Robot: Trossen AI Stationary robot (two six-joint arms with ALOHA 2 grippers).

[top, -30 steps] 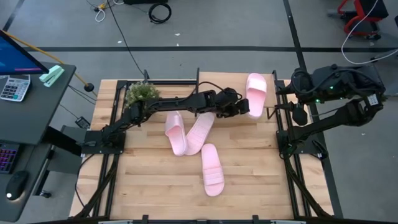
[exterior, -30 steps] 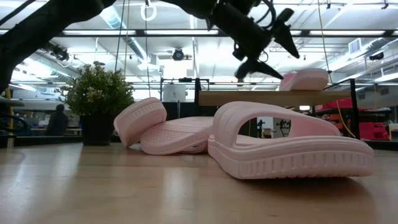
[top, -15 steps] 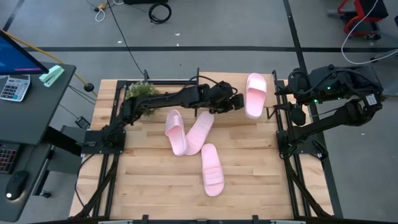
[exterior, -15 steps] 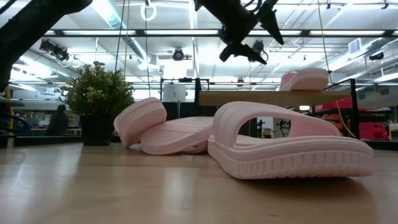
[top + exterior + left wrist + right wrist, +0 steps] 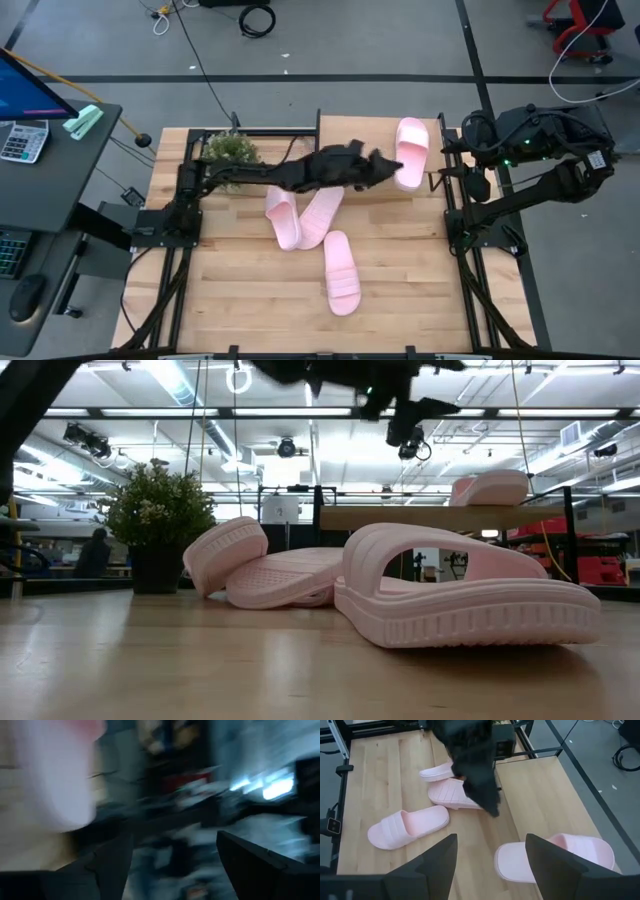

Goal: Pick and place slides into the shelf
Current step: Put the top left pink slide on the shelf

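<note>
The slides are looking like moulded foam, so they are probably light, springy and a little grippy, not fragile; the wide strap or the sole's long edge seems the best place to pinch, since the flat sole gives little to close on. One slide (image 5: 411,152) is already lying on the shelf (image 5: 355,135) at the counter's far right, near its end toward the right arm's side. Two more (image 5: 281,213) (image 5: 320,214) are lying crossed and touching in the middle of the counter (image 5: 240,290), and the fourth (image 5: 341,272) is resting alone nearer the front edge. The left hand (image 5: 383,166) is hanging empty with fingers spread wide, just beside the shelved slide. The right hand (image 5: 490,865) is waiting at the right side, fingers apart and holding nothing. Compared with a second ago, the left arm is pulling back and lifting away from the shelf, while all four slides are lying where they were.
</note>
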